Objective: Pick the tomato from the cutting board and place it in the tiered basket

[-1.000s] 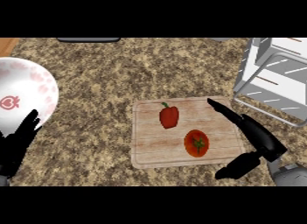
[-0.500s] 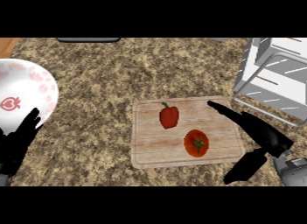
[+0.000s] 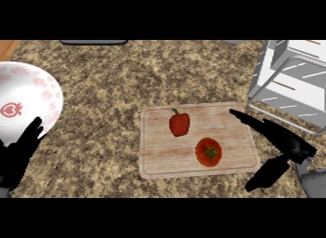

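Two robot hands show, and I work with the right robot hand [image 3: 283, 145]. It is spread wide and holds nothing, just beside the cutting board [image 3: 158, 162]. The tomato [image 3: 208, 152] sits on that board, near a red pepper [image 3: 179, 124]. I should slide in low, wrap only the tomato, and miss the pepper. The tiered basket [image 3: 297, 83] waits on the worktop [image 3: 110, 79]. My left robot hand [image 3: 13, 158] rests, fingers straight.
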Robot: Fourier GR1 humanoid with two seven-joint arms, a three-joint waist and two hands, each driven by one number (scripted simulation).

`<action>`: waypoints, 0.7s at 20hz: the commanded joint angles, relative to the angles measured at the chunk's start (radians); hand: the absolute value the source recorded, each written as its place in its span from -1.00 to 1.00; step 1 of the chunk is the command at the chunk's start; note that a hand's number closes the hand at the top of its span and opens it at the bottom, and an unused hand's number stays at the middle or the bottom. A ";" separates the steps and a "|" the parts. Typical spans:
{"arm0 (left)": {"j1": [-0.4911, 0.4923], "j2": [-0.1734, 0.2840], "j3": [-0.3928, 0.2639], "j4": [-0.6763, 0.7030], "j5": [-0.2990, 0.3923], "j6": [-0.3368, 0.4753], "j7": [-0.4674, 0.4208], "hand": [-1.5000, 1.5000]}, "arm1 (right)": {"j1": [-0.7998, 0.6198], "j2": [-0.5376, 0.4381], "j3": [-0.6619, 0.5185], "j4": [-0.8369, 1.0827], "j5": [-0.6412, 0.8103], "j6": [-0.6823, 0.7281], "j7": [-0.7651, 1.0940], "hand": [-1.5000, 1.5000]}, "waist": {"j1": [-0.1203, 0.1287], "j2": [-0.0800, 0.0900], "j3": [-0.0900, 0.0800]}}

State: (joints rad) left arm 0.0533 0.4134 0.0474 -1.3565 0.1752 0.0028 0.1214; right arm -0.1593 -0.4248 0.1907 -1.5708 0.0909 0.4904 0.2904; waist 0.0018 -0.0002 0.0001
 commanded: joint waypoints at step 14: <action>0.038 -0.059 0.093 -0.021 -0.079 -0.071 0.006 0.00 | 0.126 0.143 -0.016 0.072 0.203 0.004 -0.213 -1.00 | -0.002 -0.001 0.000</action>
State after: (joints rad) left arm 0.0454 0.3556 0.1185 -1.3394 0.0991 -0.0544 0.1176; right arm -0.1268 -0.3059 0.1529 -1.4238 0.2574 0.5171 0.0990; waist 0.0019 -0.0003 0.0002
